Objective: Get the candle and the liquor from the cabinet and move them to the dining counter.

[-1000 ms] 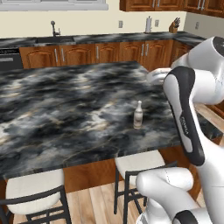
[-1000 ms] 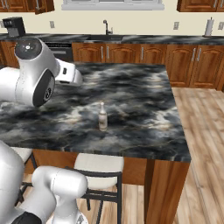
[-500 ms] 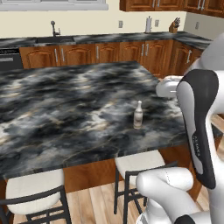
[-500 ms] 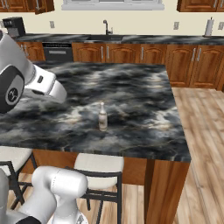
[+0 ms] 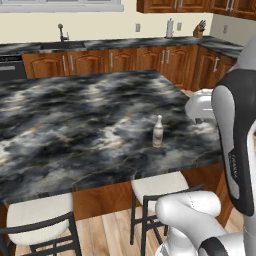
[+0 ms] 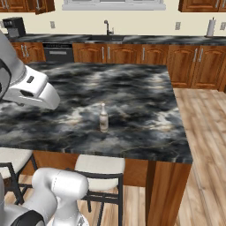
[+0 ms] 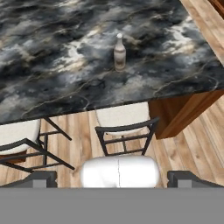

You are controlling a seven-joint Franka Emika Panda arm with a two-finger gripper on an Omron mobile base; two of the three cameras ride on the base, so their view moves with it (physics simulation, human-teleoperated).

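One liquor bottle (image 5: 158, 131) stands upright on the dining counter (image 5: 75, 125), right of centre in the left base view and just left of centre in the right base view (image 6: 103, 118), near the counter's front edge. In the hand view the bottle (image 7: 119, 53) sits in the upper middle of the frame on the marbled top, well apart from the gripper (image 7: 119, 178), whose two dark fingertips (image 7: 41, 178) rise at the bottom left and bottom right. They stand spread fully apart with nothing between them. Two cream-seated stools (image 7: 124, 120) are tucked below the counter edge over the wooden floor (image 6: 207, 145).
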